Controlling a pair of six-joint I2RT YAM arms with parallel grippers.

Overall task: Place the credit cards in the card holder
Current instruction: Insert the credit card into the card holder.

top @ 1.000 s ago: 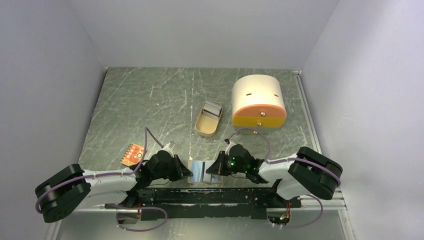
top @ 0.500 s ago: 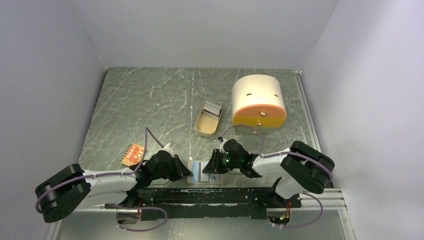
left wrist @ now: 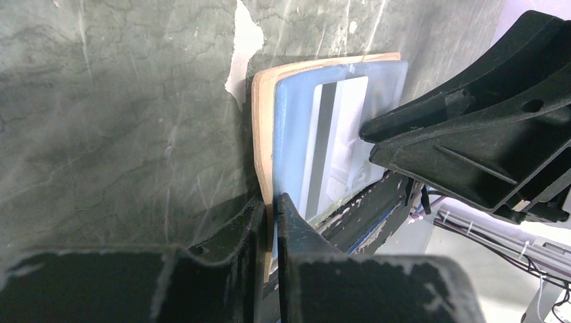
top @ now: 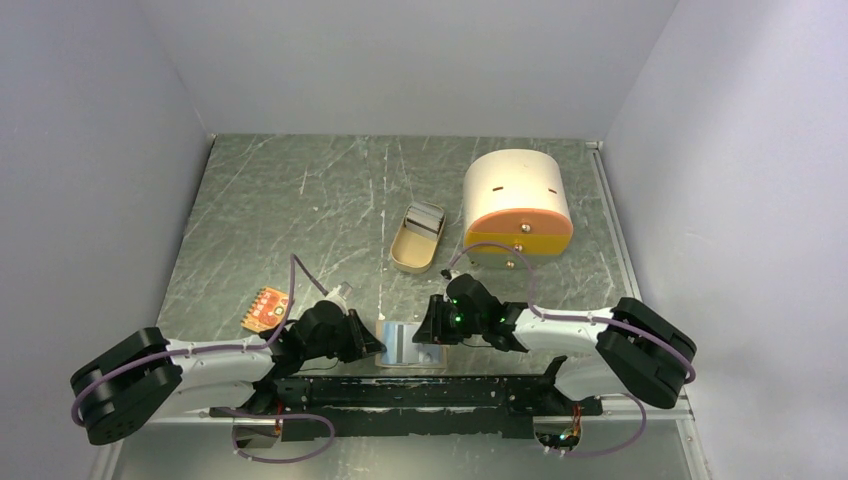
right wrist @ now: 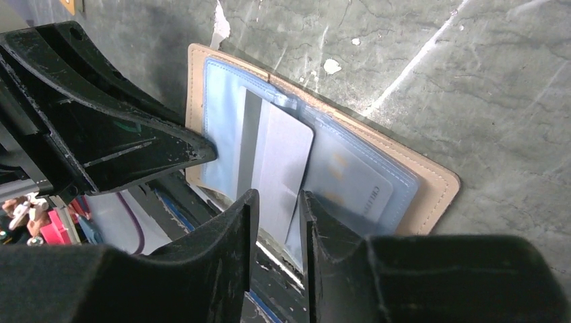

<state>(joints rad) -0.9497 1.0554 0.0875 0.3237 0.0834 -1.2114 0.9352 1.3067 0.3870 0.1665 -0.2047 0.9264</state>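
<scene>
left gripper [left wrist: 269, 208]: clamping the near-left edge of the card holder [right wrist: 441, 192], fingers closed on the beige cover and blue lining, pinning it open at the table's near edge
right gripper [right wrist: 276, 202]: fingers opening, not pinching the whitish-grey card [right wrist: 279, 161]; dark stripe showing, card lying partly over the clear pocket
card holder: lying open and flat between the two grippers, beige rim showing around the blue inside
light blue card: cannot tell it from the blue lining
step: judging the grey card is being fed into a pocket, not fully seated
next move: calling for a straight slide into the slot while the left grip is holding
table [top: 300, 200]: scratched grey-green sheet
orange-red dotted piece [top: 265, 309]: lying left, well apart
oval tin tray [top: 416, 238]: sitting mid-table
cream box [top: 516, 201]: standing farther right, orange front facing the arms
walls: plain pale grey on three sides
</scene>
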